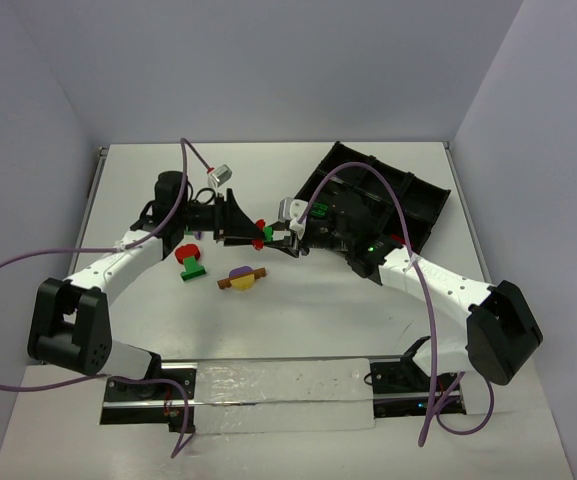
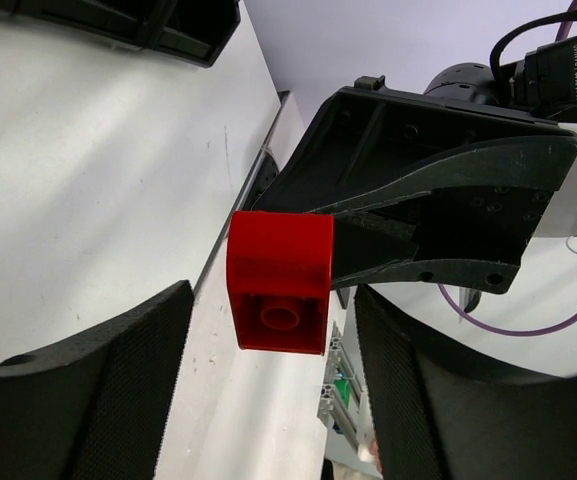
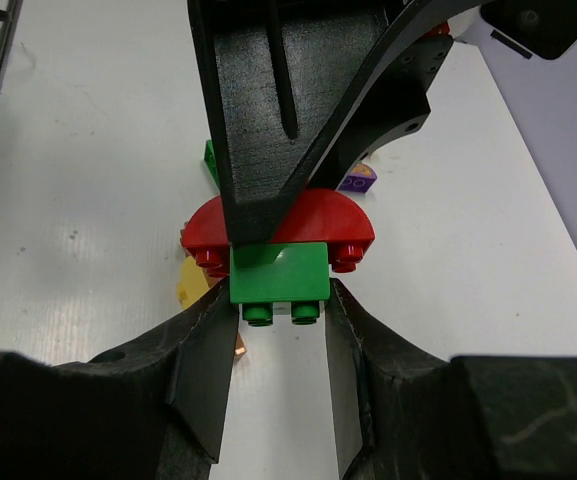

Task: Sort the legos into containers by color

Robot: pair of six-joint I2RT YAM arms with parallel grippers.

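Note:
A small cluster, a green brick stuck on a red piece, hangs above the table between my two grippers. My right gripper is shut on the green brick, one finger on each side; in the top view it sits just right of the cluster. My left gripper is open, its pads either side of the red piece with gaps; in the top view it is at the cluster's left. The black tray lies tilted at the back right, with a green brick in one bin.
On the table left of centre lie a red-and-green cluster and a yellow, purple and brown cluster. Purple cables loop over both arms. The tray's corner shows in the left wrist view.

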